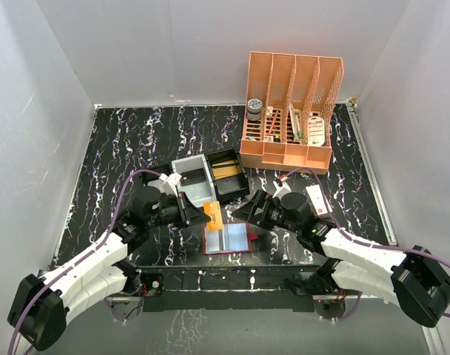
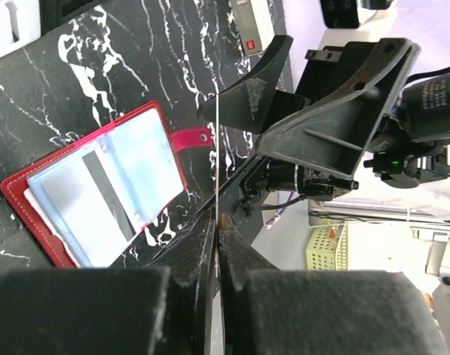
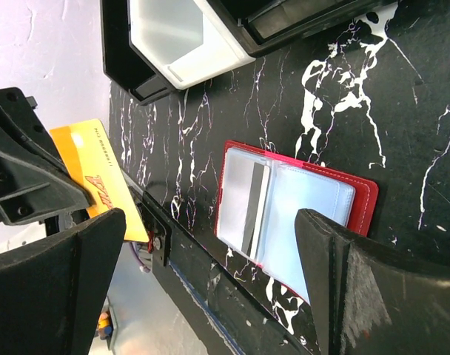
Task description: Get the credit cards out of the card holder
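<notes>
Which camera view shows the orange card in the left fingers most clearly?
The right wrist view: the orange card turns its broad printed face to that camera. The top view shows only a small orange patch at the left gripper. The left wrist view sees it edge-on, a thin pale line between shut fingers.

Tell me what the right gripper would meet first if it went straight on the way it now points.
Probably the orange card in the left gripper: it is just ahead of the right gripper's open jaws. Depth is unclear.
</notes>
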Controlling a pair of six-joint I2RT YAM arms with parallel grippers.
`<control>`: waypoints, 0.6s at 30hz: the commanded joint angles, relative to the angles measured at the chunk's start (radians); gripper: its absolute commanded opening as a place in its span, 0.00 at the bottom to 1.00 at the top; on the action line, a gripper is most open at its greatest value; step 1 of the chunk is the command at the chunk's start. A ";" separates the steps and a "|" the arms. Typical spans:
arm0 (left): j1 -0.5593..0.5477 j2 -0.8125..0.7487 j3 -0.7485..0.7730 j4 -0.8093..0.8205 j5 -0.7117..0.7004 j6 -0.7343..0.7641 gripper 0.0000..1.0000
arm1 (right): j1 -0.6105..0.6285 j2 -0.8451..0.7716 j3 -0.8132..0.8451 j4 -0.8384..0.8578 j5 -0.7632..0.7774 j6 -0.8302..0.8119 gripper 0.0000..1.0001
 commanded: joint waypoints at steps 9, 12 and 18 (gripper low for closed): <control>0.117 -0.053 -0.085 0.246 0.202 -0.137 0.00 | -0.006 -0.076 0.068 0.063 0.046 -0.003 0.98; 0.125 -0.042 -0.100 0.287 0.213 -0.164 0.00 | -0.005 -0.076 0.077 0.071 0.027 -0.012 0.98; 0.125 -0.011 -0.081 0.299 0.224 -0.157 0.00 | -0.005 -0.059 0.094 0.102 -0.018 -0.026 0.98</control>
